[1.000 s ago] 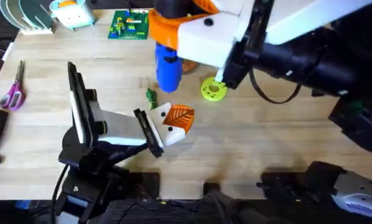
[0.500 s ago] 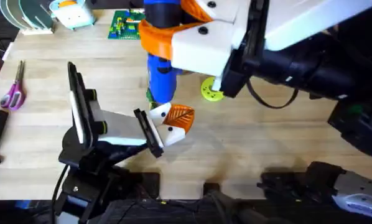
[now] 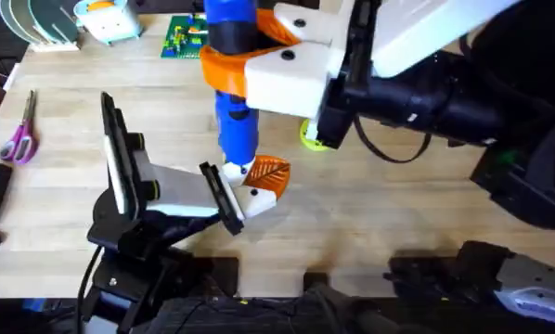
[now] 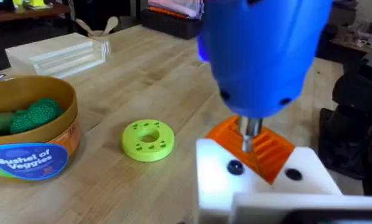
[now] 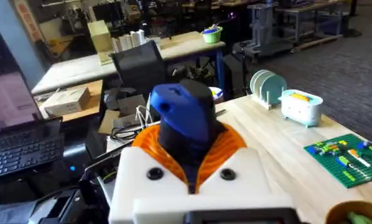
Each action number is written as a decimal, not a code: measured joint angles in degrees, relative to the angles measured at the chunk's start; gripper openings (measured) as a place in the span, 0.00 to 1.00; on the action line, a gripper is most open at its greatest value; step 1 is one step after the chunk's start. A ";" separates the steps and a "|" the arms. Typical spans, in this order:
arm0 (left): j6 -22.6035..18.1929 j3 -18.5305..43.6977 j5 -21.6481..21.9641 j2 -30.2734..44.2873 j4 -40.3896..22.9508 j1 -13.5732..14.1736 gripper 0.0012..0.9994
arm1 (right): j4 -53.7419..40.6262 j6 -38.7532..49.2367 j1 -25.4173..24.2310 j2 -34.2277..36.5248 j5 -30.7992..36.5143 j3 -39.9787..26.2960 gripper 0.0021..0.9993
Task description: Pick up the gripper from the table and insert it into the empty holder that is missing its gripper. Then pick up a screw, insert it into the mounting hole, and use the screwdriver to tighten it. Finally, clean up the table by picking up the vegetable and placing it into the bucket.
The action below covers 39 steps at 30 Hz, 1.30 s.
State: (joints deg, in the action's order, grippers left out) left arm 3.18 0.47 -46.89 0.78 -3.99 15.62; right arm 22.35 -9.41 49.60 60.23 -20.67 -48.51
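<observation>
Already, your right gripper (image 5: 195,180) was clenched around the blue electric screwdriver (image 3: 233,111), its orange ribbed pads (image 5: 226,146) pressed against the barrel on both sides. The body stood upright between the jaws, and its thin metal tip (image 4: 248,134) reached down onto the orange pads of your left gripper's own white-and-orange fingers. You could expect the screwdriver to feel rigid, fairly top-heavy and smooth-skinned, so a hold around mid-barrel, as you had it, looked the safest against twisting. Well beyond the left jaws sat the bucket (image 4: 33,146) with green vegetables (image 4: 30,115) inside, and the lime-green disc (image 4: 148,139) lay nearer to them.
</observation>
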 joint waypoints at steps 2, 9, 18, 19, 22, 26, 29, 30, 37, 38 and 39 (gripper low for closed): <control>0.01 0.00 0.00 0.02 0.00 0.00 0.01 | -0.26 -0.04 0.01 0.13 0.00 0.00 0.02; 0.02 0.00 0.00 0.00 -0.02 0.00 0.01 | -0.89 -0.05 0.02 1.91 0.01 0.00 0.02; 0.02 0.00 -0.02 0.01 -0.04 0.00 0.01 | -1.75 -0.09 0.00 1.99 0.04 0.00 0.02; 0.04 0.00 -0.02 0.02 -0.07 0.00 0.01 | -1.77 -0.09 0.00 1.99 0.04 0.00 0.02; 0.03 0.00 -0.03 0.02 -0.05 0.00 0.01 | -1.81 -0.24 0.00 1.99 0.04 0.00 0.02; 0.01 0.00 -0.02 0.02 -0.04 0.00 0.01 | -0.27 -0.33 0.00 2.00 0.00 0.09 0.02; 0.02 0.00 -0.02 0.01 -0.04 0.00 0.01 | 6.28 -0.44 -0.27 1.85 0.00 0.46 0.02; 0.02 0.00 -0.02 0.02 -0.04 0.00 0.01 | 7.86 -0.42 -0.54 1.48 0.00 0.46 0.02; 0.02 0.00 -0.02 0.02 -0.04 0.00 0.01 | 4.16 2.39 -6.34 -1.97 -0.22 0.46 0.02; 0.00 0.00 -0.02 0.00 -0.02 0.00 0.01 | 1.87 4.58 -7.45 -1.94 -0.18 0.46 0.02; 0.02 0.00 -0.02 0.02 -0.04 0.00 0.01 | -0.64 7.41 -8.62 -1.78 -0.11 0.46 0.02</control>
State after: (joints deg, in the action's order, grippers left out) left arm 3.20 0.47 -46.92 0.80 -4.03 15.62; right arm 21.71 -2.00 40.99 58.45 -20.78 -48.05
